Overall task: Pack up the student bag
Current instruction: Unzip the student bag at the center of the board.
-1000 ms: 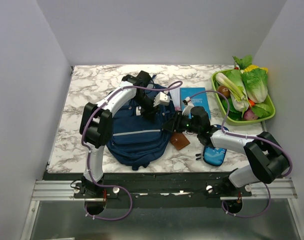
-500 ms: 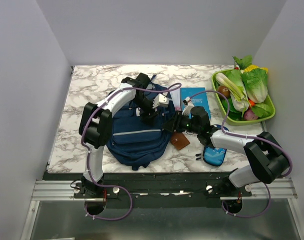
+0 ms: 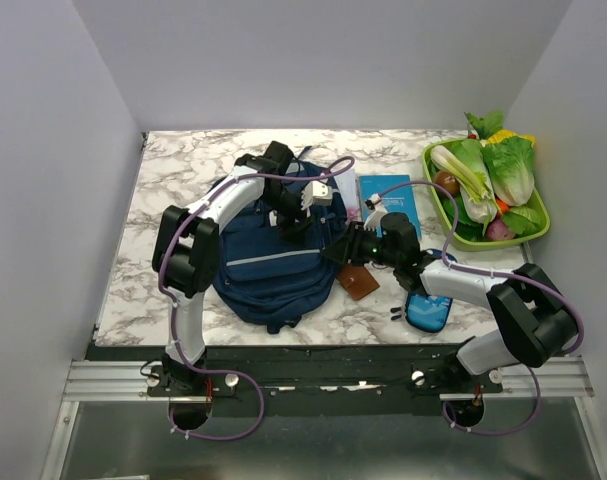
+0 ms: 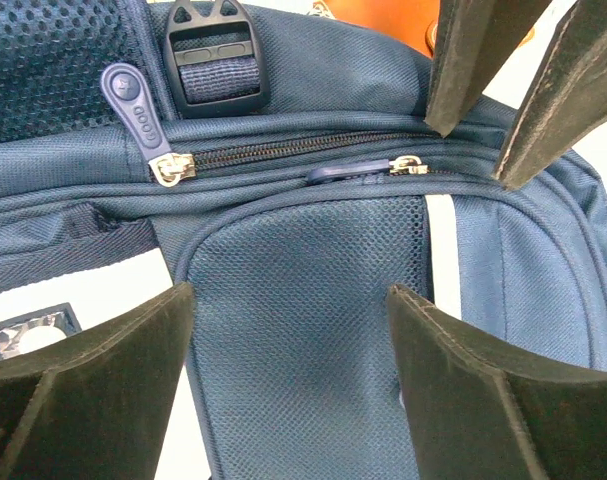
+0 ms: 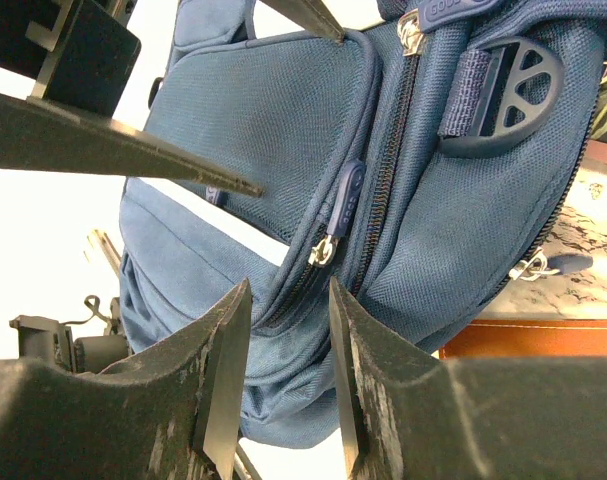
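- Now the student bag (image 3: 273, 265) lies flat on the table (image 3: 163, 200), directly under the left fingers (image 4: 93, 380) and against the tips of the right fingers (image 5: 218, 400).
- Left fingers stand wide open and hold nothing; mesh panel shows between them, and the flat zipper pull (image 4: 348, 172) lies just beyond their tips.
- Right fingers are partly apart with a fold of bag between them; I cannot tell whether they pinch it.
- The zip looks shut along its visible length, so my guess is that opening it comes next.
- Risks, as I judge them:
  - the pull lies flat on the seam; closing short of it would catch mesh instead;
  - both sets of fingers crowd the same seam, so a reach forward could knock them together;
  - with no firm hold on the right, the bag may slide instead of unzipping, nudging the brown wallet (image 3: 360, 283) beside it.
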Tool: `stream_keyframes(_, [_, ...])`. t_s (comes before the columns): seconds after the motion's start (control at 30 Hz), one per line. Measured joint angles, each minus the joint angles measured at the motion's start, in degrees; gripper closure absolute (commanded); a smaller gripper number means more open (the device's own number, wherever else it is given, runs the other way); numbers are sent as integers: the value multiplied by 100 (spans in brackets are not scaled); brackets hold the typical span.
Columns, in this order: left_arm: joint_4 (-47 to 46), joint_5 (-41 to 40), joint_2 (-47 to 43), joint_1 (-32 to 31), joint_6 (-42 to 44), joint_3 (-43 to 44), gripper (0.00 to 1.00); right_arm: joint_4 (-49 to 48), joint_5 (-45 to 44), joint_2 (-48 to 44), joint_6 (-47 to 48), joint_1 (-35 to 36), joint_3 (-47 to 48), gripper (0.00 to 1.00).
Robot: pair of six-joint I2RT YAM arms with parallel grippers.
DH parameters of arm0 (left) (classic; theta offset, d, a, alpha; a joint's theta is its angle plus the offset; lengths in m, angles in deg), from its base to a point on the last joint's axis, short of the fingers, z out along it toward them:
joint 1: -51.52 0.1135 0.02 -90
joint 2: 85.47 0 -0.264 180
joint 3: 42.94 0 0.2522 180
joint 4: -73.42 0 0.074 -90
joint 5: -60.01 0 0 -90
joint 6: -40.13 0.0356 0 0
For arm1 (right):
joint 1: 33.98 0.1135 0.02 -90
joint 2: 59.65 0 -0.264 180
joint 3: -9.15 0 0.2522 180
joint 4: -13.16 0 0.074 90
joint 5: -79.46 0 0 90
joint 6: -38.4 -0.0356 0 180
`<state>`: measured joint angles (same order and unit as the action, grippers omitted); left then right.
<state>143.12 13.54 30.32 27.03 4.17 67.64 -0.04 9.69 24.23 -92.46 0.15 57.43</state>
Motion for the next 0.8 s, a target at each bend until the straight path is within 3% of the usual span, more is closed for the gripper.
stream_keyframes(0.4, [-608,-125,-273,76,-227,-278,11,-103,59,76,-2,0,0,55])
stream_keyframes(0.53, [-1023,-306,-319,109,-356,-570,1,-142,105,125,-2,0,0,55])
stream_keyframes(0.63, [-1237,-374,-341,118,-505,-730,1,-170,131,125,-2,0,0,56])
stream_keyframes(0.73, [-1307,-413,-352,118,-568,-737,14,-190,166,136,-2,0,0,57])
stream_keyframes(0.8, [-1279,-413,-345,118,-529,-723,30,-197,173,136,-2,0,0,57])
